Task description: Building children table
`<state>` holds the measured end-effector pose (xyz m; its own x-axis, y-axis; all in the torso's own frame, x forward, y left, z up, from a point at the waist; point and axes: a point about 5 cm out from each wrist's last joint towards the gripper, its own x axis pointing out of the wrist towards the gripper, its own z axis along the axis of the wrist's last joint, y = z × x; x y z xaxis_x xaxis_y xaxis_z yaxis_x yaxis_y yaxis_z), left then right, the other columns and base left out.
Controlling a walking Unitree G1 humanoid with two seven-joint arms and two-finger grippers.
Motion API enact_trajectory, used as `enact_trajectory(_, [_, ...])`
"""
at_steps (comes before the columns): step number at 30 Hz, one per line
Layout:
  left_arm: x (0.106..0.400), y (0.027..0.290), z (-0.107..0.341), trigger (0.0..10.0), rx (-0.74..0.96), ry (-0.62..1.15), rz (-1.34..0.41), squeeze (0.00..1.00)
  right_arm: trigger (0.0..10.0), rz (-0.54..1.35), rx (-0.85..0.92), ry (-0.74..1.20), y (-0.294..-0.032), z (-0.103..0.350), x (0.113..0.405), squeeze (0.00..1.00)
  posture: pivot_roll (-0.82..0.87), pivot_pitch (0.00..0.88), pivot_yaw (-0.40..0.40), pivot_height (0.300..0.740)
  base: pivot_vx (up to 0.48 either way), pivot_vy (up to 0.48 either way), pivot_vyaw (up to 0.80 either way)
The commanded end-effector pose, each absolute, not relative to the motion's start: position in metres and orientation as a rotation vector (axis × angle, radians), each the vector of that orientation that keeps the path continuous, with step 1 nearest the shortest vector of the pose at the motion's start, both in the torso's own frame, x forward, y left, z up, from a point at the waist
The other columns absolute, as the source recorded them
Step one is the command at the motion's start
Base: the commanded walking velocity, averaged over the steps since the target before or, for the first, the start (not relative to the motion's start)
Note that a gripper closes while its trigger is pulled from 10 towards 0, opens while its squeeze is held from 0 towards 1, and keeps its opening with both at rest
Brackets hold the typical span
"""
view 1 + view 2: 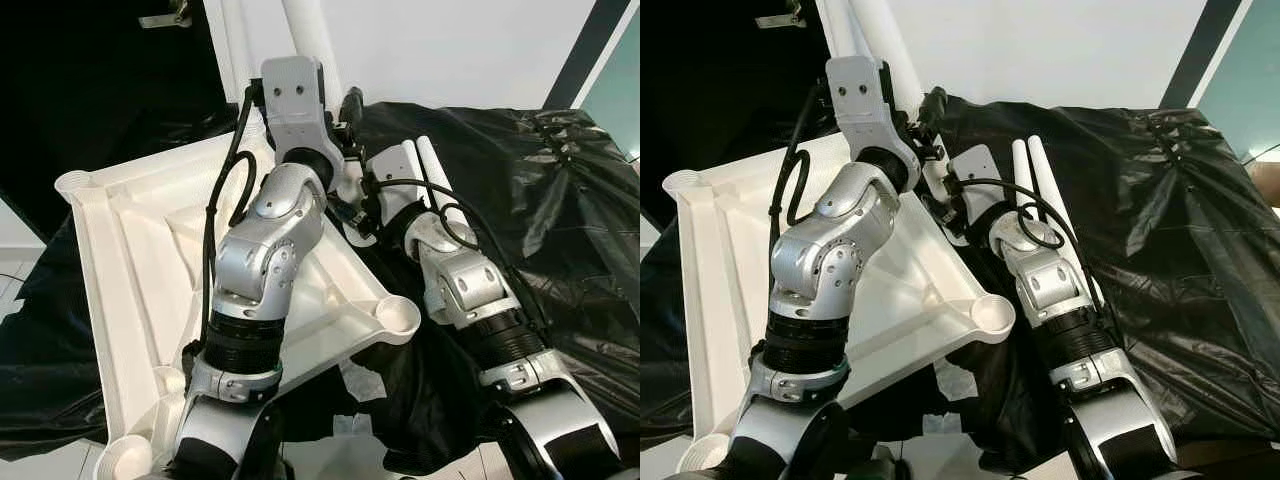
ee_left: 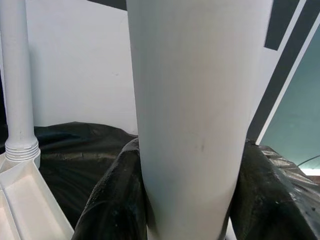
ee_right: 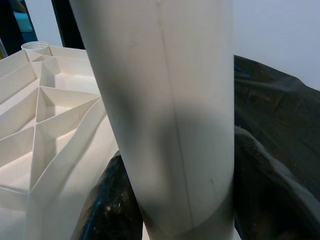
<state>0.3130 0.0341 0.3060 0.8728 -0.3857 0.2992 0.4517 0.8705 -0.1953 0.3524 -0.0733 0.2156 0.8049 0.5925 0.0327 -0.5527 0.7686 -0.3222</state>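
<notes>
The white table top (image 1: 130, 250) lies upside down with its ribbed underside up and round sockets at the corners. A white table leg (image 1: 312, 40) stands upright at the far corner. My left gripper (image 2: 186, 190) is shut on another, loose leg high up, its black fingers (image 2: 112, 200) pressed to both sides. My right gripper (image 3: 175, 190) is shut on the same leg lower down, near its lower end.
Two spare white legs (image 1: 440, 190) lie side by side on the crumpled black plastic sheet (image 1: 540, 200) to the right. Open sockets show at the near right corner (image 1: 397, 315) and the left corner (image 1: 75, 183). A white wall rises behind.
</notes>
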Motion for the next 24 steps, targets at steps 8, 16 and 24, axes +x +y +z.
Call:
enact_trajectory(8, [0.302, 0.021, 0.318, 10.0, -0.290, -0.320, -0.570, 0.00, 10.0, 0.599, -0.281, -0.116, -0.076, 0.223, 0.356, 0.00, 0.12, 0.039, -0.022, 0.740, 0.000, 0.000, 0.00])
enact_trajectory(16, [0.294, 0.021, 0.314, 10.0, -0.288, -0.312, -0.733, 1.00, 10.0, 0.633, -0.232, -0.092, -0.093, 0.229, 0.360, 0.00, 0.12, 0.043, -0.021, 0.740, 0.000, 0.000, 0.00])
enact_trajectory(24, [0.280, 0.028, 0.309, 10.0, -0.194, -0.328, -0.969, 0.00, 10.0, 0.827, -0.181, -0.042, -0.115, 0.233, 0.358, 0.00, 0.11, 0.040, -0.018, 0.740, 0.000, 0.000, 0.00])
